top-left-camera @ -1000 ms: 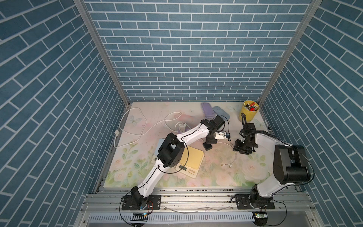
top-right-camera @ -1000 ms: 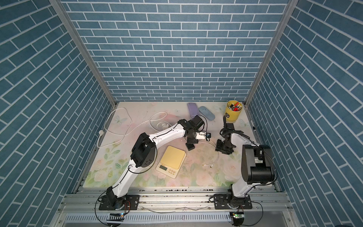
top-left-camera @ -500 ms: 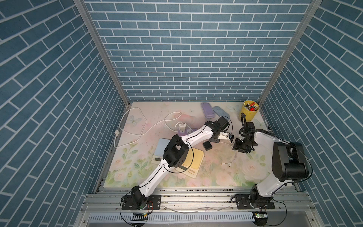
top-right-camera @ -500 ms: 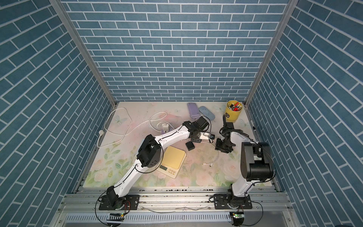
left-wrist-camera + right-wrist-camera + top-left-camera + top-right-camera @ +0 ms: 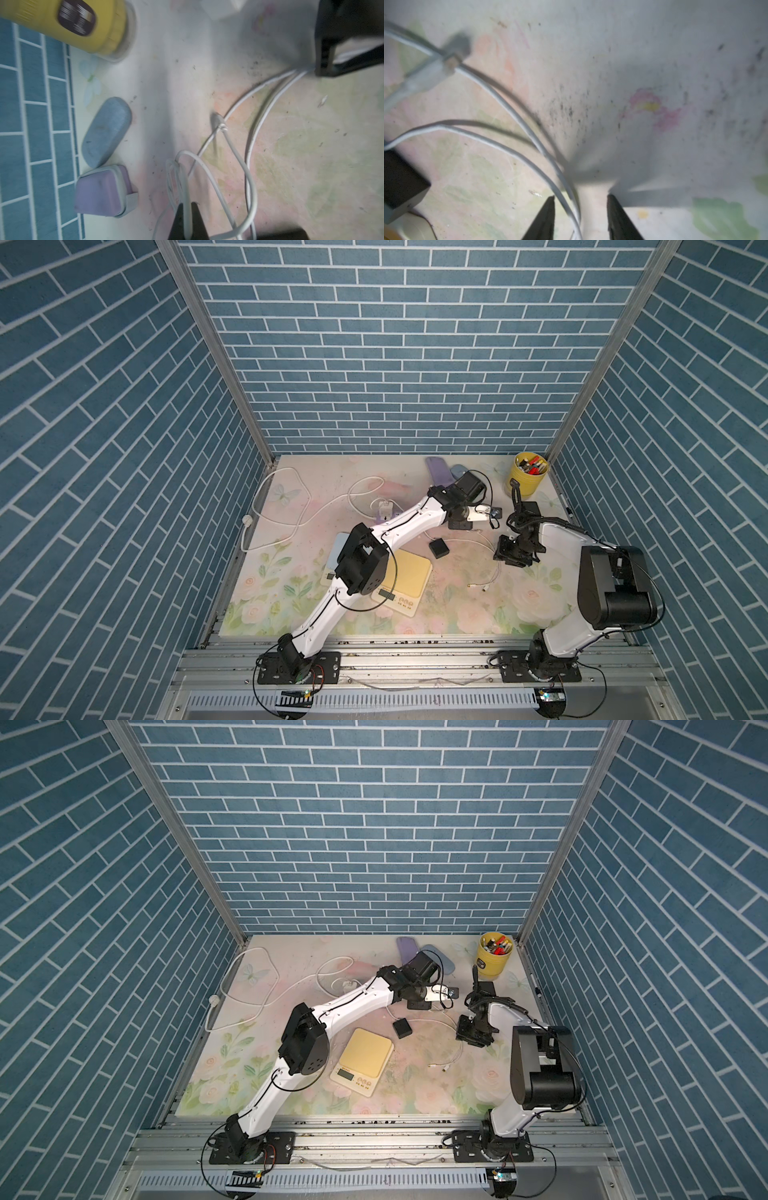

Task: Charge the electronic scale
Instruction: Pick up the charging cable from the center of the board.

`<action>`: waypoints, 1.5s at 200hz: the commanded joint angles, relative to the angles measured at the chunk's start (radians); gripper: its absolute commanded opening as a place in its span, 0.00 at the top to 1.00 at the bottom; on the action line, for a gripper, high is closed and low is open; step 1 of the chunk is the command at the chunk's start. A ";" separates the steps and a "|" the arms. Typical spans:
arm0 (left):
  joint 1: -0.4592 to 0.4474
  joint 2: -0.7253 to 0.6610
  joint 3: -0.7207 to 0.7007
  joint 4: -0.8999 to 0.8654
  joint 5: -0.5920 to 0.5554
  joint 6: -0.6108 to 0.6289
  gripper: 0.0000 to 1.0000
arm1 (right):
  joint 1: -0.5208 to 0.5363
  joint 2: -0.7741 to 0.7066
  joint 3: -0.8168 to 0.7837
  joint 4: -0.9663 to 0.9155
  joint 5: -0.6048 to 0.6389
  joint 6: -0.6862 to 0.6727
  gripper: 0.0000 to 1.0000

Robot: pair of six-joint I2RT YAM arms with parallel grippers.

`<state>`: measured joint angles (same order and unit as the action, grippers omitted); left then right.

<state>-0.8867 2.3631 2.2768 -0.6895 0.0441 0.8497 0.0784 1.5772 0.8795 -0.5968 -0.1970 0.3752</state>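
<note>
Slack is your hazard: with the left claw [image 5: 187, 205] pinched shut on the white cable [image 5: 248, 145] and the right claw [image 5: 580, 199] open astride it, a hard tug could whip the loose plug [image 5: 436, 1065], at 3 o'clock of the scale [image 5: 365, 1052] resting on the counter [image 5: 415, 1094] toward 6 o'clock, away from it.

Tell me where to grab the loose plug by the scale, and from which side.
Grip the plug by its stiff body behind the tip, from straight above, pinching across its width. It lies flat on the mat, apart from the scale, with both long sides free.
</note>
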 commanded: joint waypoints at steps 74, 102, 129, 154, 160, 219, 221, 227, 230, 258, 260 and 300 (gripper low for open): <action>0.029 -0.208 -0.093 0.091 0.097 -0.182 1.00 | 0.008 -0.504 -0.123 0.334 -0.143 0.515 0.49; 0.050 -0.230 -0.102 0.099 0.101 -0.290 1.00 | 0.056 -0.588 -0.199 0.551 -0.102 0.700 0.44; 0.060 -0.258 -0.136 0.115 0.103 -0.367 1.00 | 0.103 -0.565 -0.189 0.660 -0.051 0.779 0.39; 0.081 -0.280 -0.166 0.126 0.098 -0.471 1.00 | 0.123 -0.454 -0.138 0.693 -0.082 0.867 0.39; 0.086 -0.288 -0.176 0.131 0.100 -0.493 1.00 | 0.130 -0.426 -0.133 0.712 -0.088 0.897 0.39; 0.103 -0.364 -0.309 0.191 0.106 -0.582 1.00 | 0.205 -0.207 -0.004 0.846 -0.082 0.970 0.38; 0.103 -0.366 -0.313 0.193 0.105 -0.584 1.00 | 0.205 -0.201 0.001 0.847 -0.082 0.973 0.38; 0.103 -0.374 -0.324 0.199 0.106 -0.586 1.00 | 0.208 -0.180 0.015 0.854 -0.081 0.984 0.38; 0.103 -0.377 -0.330 0.202 0.105 -0.587 1.00 | 0.210 -0.172 0.021 0.859 -0.081 0.991 0.38; 0.106 -0.403 -0.377 0.229 0.105 -0.602 1.00 | 0.224 -0.080 0.069 0.935 -0.111 1.051 0.42; 0.105 -0.405 -0.381 0.230 0.106 -0.603 1.00 | 0.225 -0.074 0.073 0.938 -0.114 1.054 0.43; 0.120 -0.424 -0.422 0.246 0.115 -0.639 1.00 | 0.262 -0.015 0.132 0.972 -0.130 1.045 0.90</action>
<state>-0.7807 1.9839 1.8797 -0.4740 0.1417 0.2497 0.3153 1.5490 0.9691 0.3126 -0.3080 1.3731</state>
